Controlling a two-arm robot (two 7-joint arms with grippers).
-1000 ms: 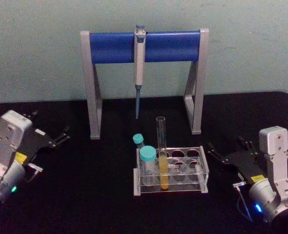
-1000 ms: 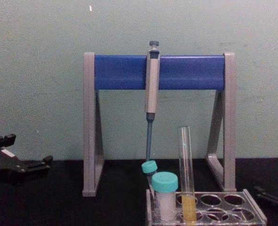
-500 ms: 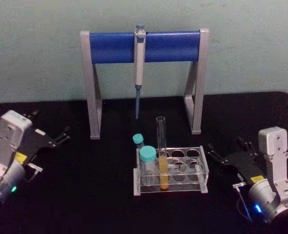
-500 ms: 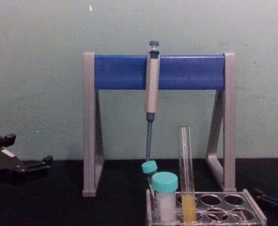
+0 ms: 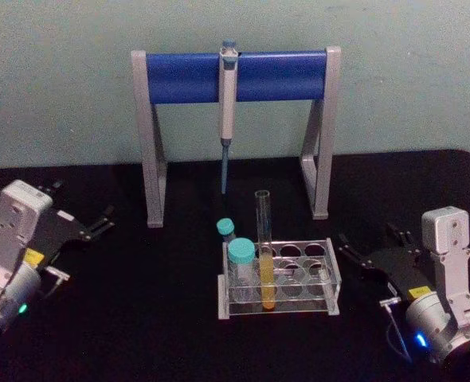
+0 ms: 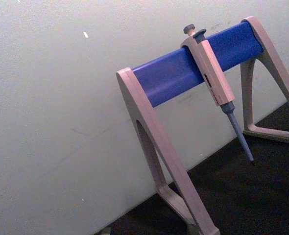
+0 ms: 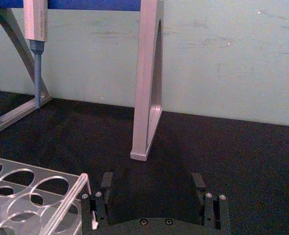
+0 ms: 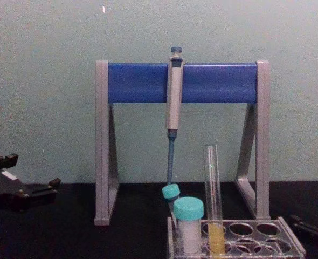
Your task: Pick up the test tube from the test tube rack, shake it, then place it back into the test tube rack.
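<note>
The main risk, as I judge it, comes from the tall pipette stand [image 5: 235, 131] right behind the rack: a lifted tube shaken too widely could knock the hanging pipette [image 5: 227, 111] or the blue bar. The clear rack [image 5: 279, 280] is light-looking and sits loose on the black table [image 5: 163, 318], so a sideways pull instead of a straight lift could drag or tip it. The two teal-capped vials [image 5: 240, 263] stand just beside the tube on its left, and a wide finger could bump them.

The right gripper [image 5: 376, 253] rests on the table near the rack's right end, its fingers spread apart and holding nothing. The left gripper [image 5: 92, 225] lies well apart at the left, also spread and empty.

The test tube [image 5: 264, 251] stands upright in a front hole toward the rack's left, uncapped, yellow-orange liquid filling its lower part; a hard shake could spill it.
</note>
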